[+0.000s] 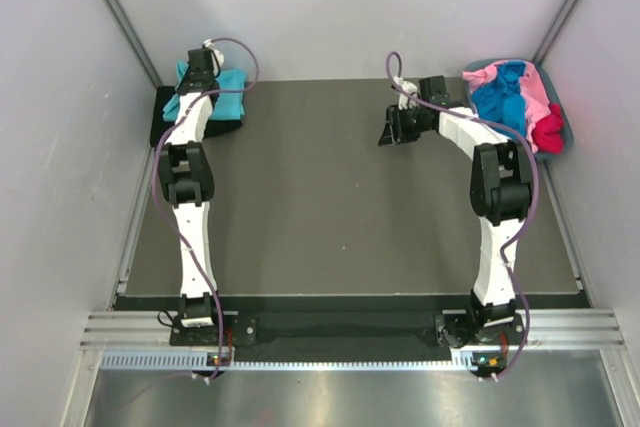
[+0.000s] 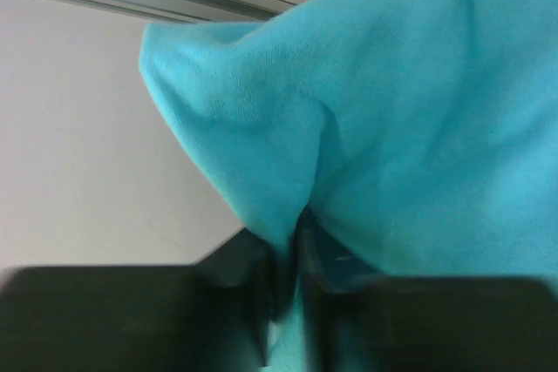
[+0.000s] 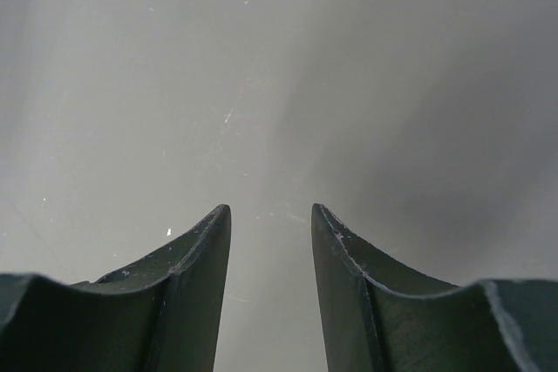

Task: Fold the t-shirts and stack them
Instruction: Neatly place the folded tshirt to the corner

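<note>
Upper left of the overhead view: turquoise t-shirt (image 1: 228,87) on top of a black t-shirt (image 1: 163,127), at the far corner of the dark bench (image 1: 320,217), close against the white walls (image 1: 60,147). Partly hidden there by the left arm's own forearm.

Upper right: grey-blue tub (image 1: 567,129) with a heap of pink t-shirt (image 1: 536,89), royal blue t-shirt (image 1: 503,97) and red t-shirt (image 1: 548,134).

Counted: five shirts, one tub, two arms.

Left arm stretched far up the frame, left pincer (image 2: 286,241) pressed together on a fold of turquoise cloth. Right arm bent at the elbow, right pincer (image 3: 270,215) spread, gripping nothing, over bare bench just left of the tub.
</note>
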Available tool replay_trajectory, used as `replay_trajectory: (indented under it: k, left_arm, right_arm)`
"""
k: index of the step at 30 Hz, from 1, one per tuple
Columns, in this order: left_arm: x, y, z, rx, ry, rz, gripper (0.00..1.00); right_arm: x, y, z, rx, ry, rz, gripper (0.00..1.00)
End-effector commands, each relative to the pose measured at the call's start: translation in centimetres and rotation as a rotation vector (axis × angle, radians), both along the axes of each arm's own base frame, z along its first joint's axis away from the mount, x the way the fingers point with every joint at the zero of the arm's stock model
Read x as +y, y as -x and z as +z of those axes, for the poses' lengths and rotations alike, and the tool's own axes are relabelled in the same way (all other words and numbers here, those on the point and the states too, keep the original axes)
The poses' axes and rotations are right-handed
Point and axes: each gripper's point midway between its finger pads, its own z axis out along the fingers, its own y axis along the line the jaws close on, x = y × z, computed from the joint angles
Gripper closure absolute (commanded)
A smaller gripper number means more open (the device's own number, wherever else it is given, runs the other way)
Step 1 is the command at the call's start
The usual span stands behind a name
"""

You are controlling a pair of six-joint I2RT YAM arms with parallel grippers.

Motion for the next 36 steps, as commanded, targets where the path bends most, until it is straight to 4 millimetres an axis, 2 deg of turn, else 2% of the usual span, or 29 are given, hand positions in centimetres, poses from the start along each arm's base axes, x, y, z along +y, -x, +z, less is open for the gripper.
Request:
replay_trajectory:
  k: [1, 2, 3, 5, 6, 7, 8, 15, 16, 18, 19, 20, 21, 22, 23, 24, 25, 27, 28, 30, 31, 33, 34, 35, 36]
  left_arm:
    - [2.3, -0.5, 4.8, -0.153, -0.049, 0.067, 0.74]
    - [2.3, -0.7, 4.9, -0.172, -0.046, 0.073, 0.49]
    - [2.3, -0.9, 5.5, -0.194, -0.049, 0.073, 0.38]
    - [2.3, -1.7, 6.6, -0.253, -0.068, 0.073, 0.23]
    - [2.0, -2.0, 7.0, -0.276, -0.070, 0.068, 0.10]
    - [1.7, -2.2, 7.4, -0.293, -0.067, 0.064, 0.03]
    - [1.0, -2.4, 7.8, -0.313, -0.053, 0.057, 0.01]
    - [-4.9, -2.9, 8.5, -0.338, 0.048, -0.003, 0.01]
    - [-8.4, -3.2, 8.3, -0.333, 0.079, -0.054, 0.01]
    - [-11.4, -2.8, 8.5, -0.344, 0.139, -0.123, 0.01]
    - [-14.4, -2.6, 8.5, -0.340, 0.157, -0.186, 0.01]
    - [-15.9, -1.2, 7.9, -0.304, 0.169, -0.230, 0.01]
    - [-17.9, -0.9, 7.9, -0.294, 0.190, -0.293, 0.01]
    - [-20.5, 0.1, 9.0, -0.295, 0.204, -0.342, 0.01]
    - [-21.8, 1.0, 7.7, -0.248, 0.220, -0.364, 0.01]
    - [-23.4, 1.5, 7.4, -0.220, 0.251, -0.406, 0.01]
    - [-25.1, 2.8, 6.9, -0.171, 0.305, -0.417, 0.01]
    - [-27.3, 4.1, 6.5, -0.124, 0.402, -0.453, 0.01]
    - [-29.4, 5.2, 6.6, -0.101, 0.515, -0.489, 0.01]
    - [-30.7, 7.5, 5.6, -0.003, 0.607, -0.503, 0.01]
    - [-31.9, 8.5, 6.2, 0.016, 0.664, -0.529, 0.01]
    - [-32.3, 9.7, 6.8, 0.043, 0.675, -0.535, 0.01]
    - [-32.6, 9.9, 8.2, 0.021, 0.681, -0.543, 0.02]
    - [-33.0, 9.5, 11.4, -0.038, 0.694, -0.573, 0.02]
    - [-33.4, 9.2, 13.5, -0.081, 0.700, -0.598, 0.03]
  right_arm:
    - [1.4, -1.3, 1.8, -0.078, -0.015, 0.031, 0.57]
    - [1.3, -1.2, 1.8, -0.077, -0.014, 0.031, 0.57]
    - [1.4, -1.1, 1.7, -0.074, -0.014, 0.034, 0.57]
    - [1.4, -1.0, 1.7, -0.072, -0.011, 0.036, 0.57]
    - [1.4, -0.9, 1.6, -0.069, -0.010, 0.037, 0.57]
    - [1.5, -0.8, 1.5, -0.067, -0.010, 0.040, 0.57]
    - [1.4, -0.7, 1.5, -0.066, -0.008, 0.042, 0.57]
    - [1.3, -0.6, 2.5, -0.101, 0.001, 0.049, 0.57]
    - [1.2, -0.9, 3.2, -0.122, 0.003, 0.051, 0.57]
    - [0.9, -1.5, 4.1, -0.153, 0.019, 0.037, 0.56]
    - [0.9, -2.1, 5.0, -0.182, 0.022, 0.030, 0.55]
    - [0.7, -2.4, 5.5, -0.198, 0.029, 0.022, 0.54]
    - [0.5, -2.8, 6.0, -0.216, 0.042, 0.006, 0.53]
    - [0.4, -3.2, 6.7, -0.233, 0.043, 0.001, 0.50]
    - [0.4, -3.4, 7.1, -0.242, 0.042, -0.004, 0.49]
    - [0.4, -3.4, 7.4, -0.245, 0.042, -0.007, 0.48]
    - [0.5, -3.4, 8.0, -0.255, 0.035, -0.011, 0.46]
    - [0.6, -3.3, 8.6, -0.259, 0.026, -0.015, 0.44]
    - [0.7, -3.1, 9.1, -0.266, 0.019, -0.017, 0.43]
    - [1.0, -2.7, 9.7, -0.278, 0.021, -0.008, 0.42]
    - [1.1, -2.6, 10.2, -0.291, 0.024, -0.006, 0.41]
    - [1.5, -2.1, 10.4, -0.294, 0.028, 0.001, 0.41]
    - [1.6, -2.0, 10.7, -0.300, 0.027, 0.003, 0.41]
    - [1.9, -1.7, 10.8, -0.302, 0.024, 0.011, 0.41]
    - [1.9, -1.5, 10.5, -0.296, 0.026, 0.012, 0.41]
